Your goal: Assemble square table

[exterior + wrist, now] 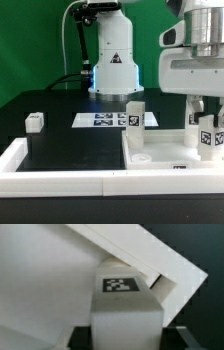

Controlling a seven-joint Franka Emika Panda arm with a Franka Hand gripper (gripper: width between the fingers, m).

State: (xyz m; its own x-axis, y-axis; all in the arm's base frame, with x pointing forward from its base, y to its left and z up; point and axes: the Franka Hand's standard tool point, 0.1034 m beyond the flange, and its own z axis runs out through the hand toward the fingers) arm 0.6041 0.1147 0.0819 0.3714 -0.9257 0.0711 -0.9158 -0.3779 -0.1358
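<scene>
The square table's white slab (165, 148) lies flat at the exterior view's right, with one white leg (134, 114) standing upright at its far left corner. My gripper (204, 112) hangs over the slab's right side, shut on another tagged white leg (209, 138) that it holds upright. In the wrist view this leg (125, 308) fills the gap between the dark fingers (82, 337) of my gripper (128, 336), its tag (122, 284) facing the camera. Beyond the leg the slab (40, 280) shows a corner. A loose leg block (36, 121) lies at the far left.
The marker board (108, 120) lies flat in front of the robot's base (112, 70). A long white rim (60, 182) borders the black work surface along the front and left. A black cable hangs behind the base.
</scene>
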